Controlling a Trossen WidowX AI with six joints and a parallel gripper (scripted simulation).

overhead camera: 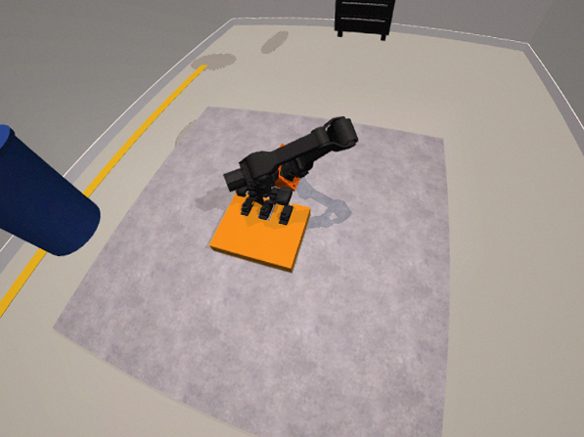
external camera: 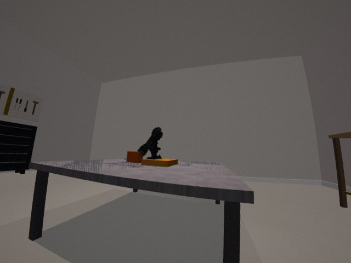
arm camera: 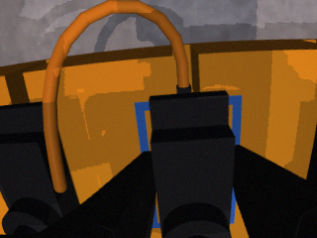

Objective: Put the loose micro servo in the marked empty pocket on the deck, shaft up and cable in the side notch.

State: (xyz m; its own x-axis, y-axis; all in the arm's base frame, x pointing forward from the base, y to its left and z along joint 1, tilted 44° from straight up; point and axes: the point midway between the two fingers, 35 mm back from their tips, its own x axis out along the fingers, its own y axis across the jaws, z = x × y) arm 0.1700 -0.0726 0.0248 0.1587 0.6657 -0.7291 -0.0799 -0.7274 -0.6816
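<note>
My gripper (overhead camera: 266,202) (arm camera: 192,158) is shut on the loose black micro servo (overhead camera: 265,210) (arm camera: 192,154), which is over the marked pocket. The blue outline (arm camera: 237,114) shows around the servo. The servo's body hides the pocket; its ears and exact height cannot be made out. A round boss on its upper face points up towards the wrist camera. Its orange cable (arm camera: 51,84) leaves the far end, arches up and bends back left, above the deck (overhead camera: 257,242) (external camera: 159,163). A dark side notch (arm camera: 195,69) lies just right of the cable's root.
Fitted black servos stand either side, one at the left (overhead camera: 247,206) (arm camera: 22,164) and one at the right (overhead camera: 285,214). An orange-red box (external camera: 132,156) stands near the arm's base behind the deck. The deck rests on a grey table (overhead camera: 357,315) (external camera: 198,181).
</note>
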